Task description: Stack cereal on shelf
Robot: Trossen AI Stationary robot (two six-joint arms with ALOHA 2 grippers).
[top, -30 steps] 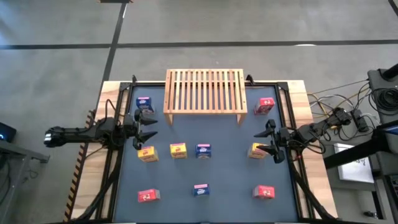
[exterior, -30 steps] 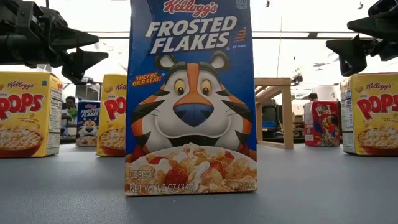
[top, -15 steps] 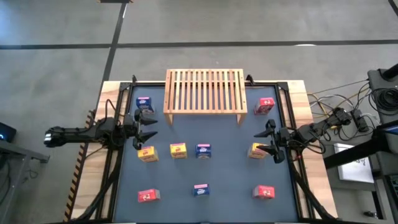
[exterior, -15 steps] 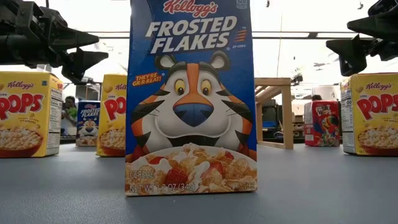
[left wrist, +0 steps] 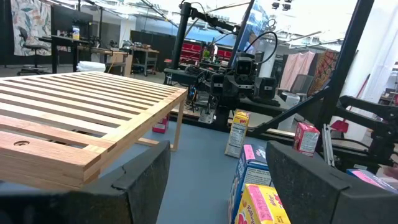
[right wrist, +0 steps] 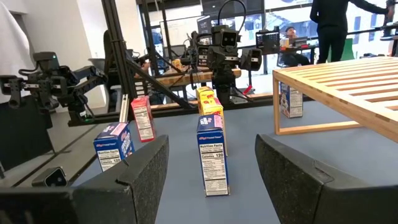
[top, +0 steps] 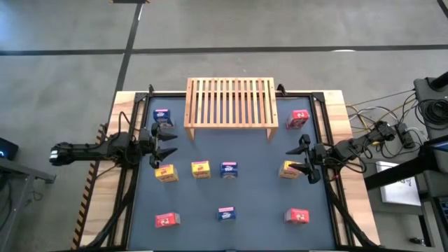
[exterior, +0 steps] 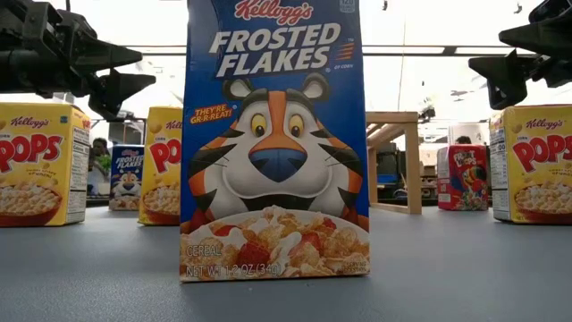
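The wooden slatted shelf [top: 230, 102] stands on its legs at the table's far middle, with nothing on it. Nine small cereal boxes stand upright on the grey mat: blue [top: 162, 115] and red [top: 298, 118] beside the shelf, yellow [top: 166, 173], yellow [top: 201, 169], blue [top: 228, 169] and yellow [top: 290, 169] in a middle row, red [top: 166, 220], blue [top: 226, 213] and red [top: 297, 216] near the front. My left gripper [top: 166, 142] hovers open at the left, above the table. My right gripper [top: 301, 157] hovers open at the right, just above the right yellow box.
Black frame rails [top: 133, 175] run along the mat's left and right sides. Cables and equipment [top: 392, 133] lie off the table's right edge. There is open mat between the rows of boxes. People show in the room beyond in the right wrist view [right wrist: 336, 18].
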